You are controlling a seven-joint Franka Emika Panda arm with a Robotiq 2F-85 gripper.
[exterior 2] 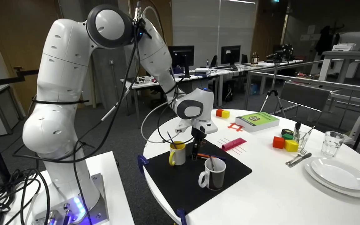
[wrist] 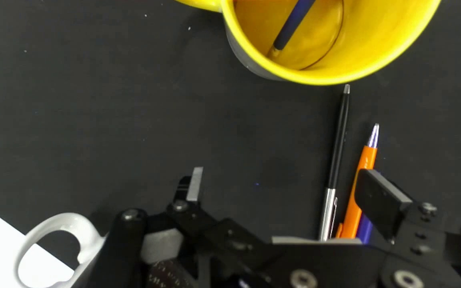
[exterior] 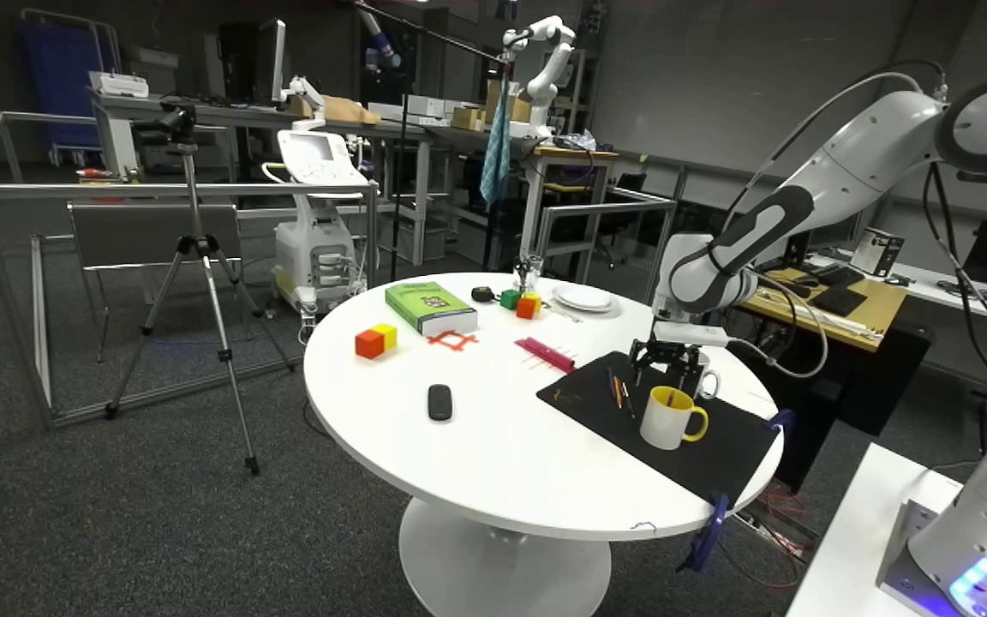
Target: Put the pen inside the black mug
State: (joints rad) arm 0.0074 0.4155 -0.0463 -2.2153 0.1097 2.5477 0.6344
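Observation:
The black mug (exterior 2: 216, 178), dark with a white rim and handle, stands upright on the black mat (exterior 2: 180, 184) with a thin dark stick inside. In the wrist view only its white handle (wrist: 68, 218) shows clearly. A black and silver pen (wrist: 337, 154), an orange pen (wrist: 365, 158) and a blue pen (wrist: 364, 231) lie side by side on the mat. My gripper (wrist: 286, 184) is open and empty above the mat; it also shows in both exterior views (exterior: 660, 373) (exterior 2: 194, 154). In the wrist view its right finger overlaps the orange pen; the black pen appears between the fingers.
A white mug with yellow inside (exterior: 665, 424) stands beside the gripper with a dark blue pen in it. Blue clamps (exterior: 708, 540) hold the mat at the table edge. A pink object (exterior 2: 233, 143), a green book (exterior 2: 256, 120), blocks and plates (exterior 2: 339, 173) lie farther off.

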